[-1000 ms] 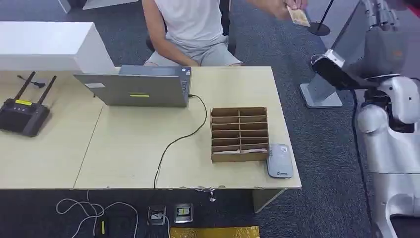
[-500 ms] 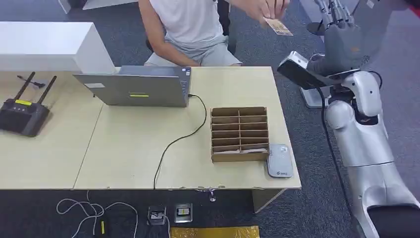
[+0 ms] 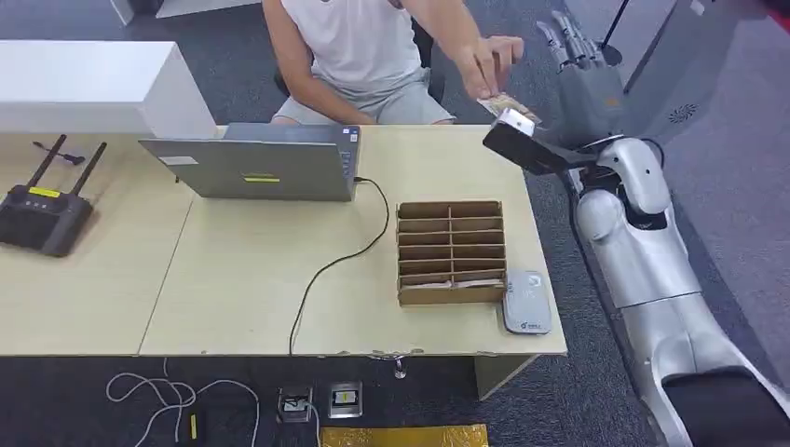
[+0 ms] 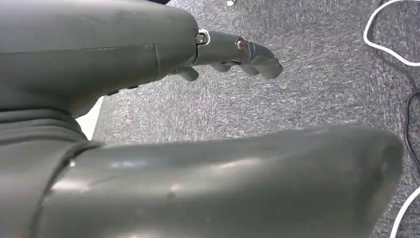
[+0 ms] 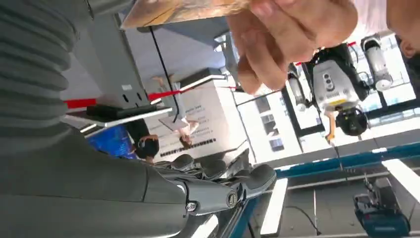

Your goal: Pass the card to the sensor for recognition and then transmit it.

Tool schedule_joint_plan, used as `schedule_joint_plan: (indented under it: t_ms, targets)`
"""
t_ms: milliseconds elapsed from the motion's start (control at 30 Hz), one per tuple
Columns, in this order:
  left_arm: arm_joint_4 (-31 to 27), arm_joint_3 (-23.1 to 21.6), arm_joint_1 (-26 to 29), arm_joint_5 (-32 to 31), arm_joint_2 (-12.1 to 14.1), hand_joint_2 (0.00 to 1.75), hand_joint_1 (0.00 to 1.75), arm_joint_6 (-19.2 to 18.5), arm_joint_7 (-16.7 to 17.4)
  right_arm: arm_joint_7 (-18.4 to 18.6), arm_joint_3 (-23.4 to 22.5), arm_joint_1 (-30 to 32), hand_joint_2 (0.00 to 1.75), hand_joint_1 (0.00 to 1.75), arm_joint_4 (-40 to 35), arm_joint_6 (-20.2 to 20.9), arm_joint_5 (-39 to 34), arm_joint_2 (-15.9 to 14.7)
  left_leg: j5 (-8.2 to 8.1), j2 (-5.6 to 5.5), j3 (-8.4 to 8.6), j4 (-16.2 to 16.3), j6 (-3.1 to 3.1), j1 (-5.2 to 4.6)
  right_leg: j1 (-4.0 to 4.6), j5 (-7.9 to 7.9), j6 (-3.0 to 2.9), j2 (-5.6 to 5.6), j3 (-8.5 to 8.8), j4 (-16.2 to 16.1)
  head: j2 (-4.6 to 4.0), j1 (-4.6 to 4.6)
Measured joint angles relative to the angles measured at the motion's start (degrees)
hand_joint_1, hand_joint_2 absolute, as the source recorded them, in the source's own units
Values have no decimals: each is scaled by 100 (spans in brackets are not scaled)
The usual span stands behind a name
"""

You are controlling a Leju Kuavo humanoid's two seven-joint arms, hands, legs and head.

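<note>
Tan card (image 3: 506, 103) pinched in person's hand (image 3: 489, 60), just beside right hand (image 3: 579, 58), not touching; right hand empty, fingers spread; left hand (image 4: 233, 52) loose, empty; risk: fingers close early, card slips, drops short of sensor (image 3: 526, 301).

card (image 5: 183, 10) cut by frame edge, person's hand (image 5: 292, 34) covering one end

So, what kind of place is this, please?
Probably an office or a robot test lab: a wooden desk with a laptop and a router, grey carpet floor, and a seated person holding a card.
</note>
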Motion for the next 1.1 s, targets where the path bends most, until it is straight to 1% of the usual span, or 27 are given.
schedule_joint_plan:
  t_ms: [167,333,367,400,433,600,767,1100]
  targets:
    - [0,0,-2,20,-2,0,0,0,9,-42,94,93,175,0,274,-24,-22,152,0,2,1,0,0,0,0,0,0,1,-1,0,0,0]
    - [0,0,-1,15,-2,0,0,-2,9,-55,140,154,175,0,431,-4,-59,230,0,2,1,0,0,0,0,0,0,2,-2,0,0,0]
    - [0,0,-1,9,-2,0,0,-4,9,-55,142,169,175,23,451,5,-68,241,0,2,1,0,0,0,0,0,0,2,-2,0,0,0]
    - [0,0,-1,5,0,0,0,-11,9,-55,145,181,175,168,471,20,-79,248,0,2,1,0,0,0,0,0,0,2,-2,0,0,0]
    - [0,0,0,-2,0,0,0,-13,9,-51,145,192,175,175,488,42,-96,248,0,2,1,0,0,0,0,0,0,2,-2,0,0,0]
    - [0,0,0,-26,0,0,0,-26,9,-40,149,229,175,175,543,116,-131,248,0,2,1,0,0,0,0,0,0,2,-2,0,0,0]
    - [0,-9,1,-33,0,0,0,-35,9,2,149,278,175,175,554,302,-236,248,0,3,1,0,0,0,0,0,0,4,-3,0,0,0]
    - [0,-37,2,-48,0,0,0,-35,9,81,149,362,175,175,541,409,-288,248,0,15,3,0,0,0,0,0,0,13,-6,0,0,-2]
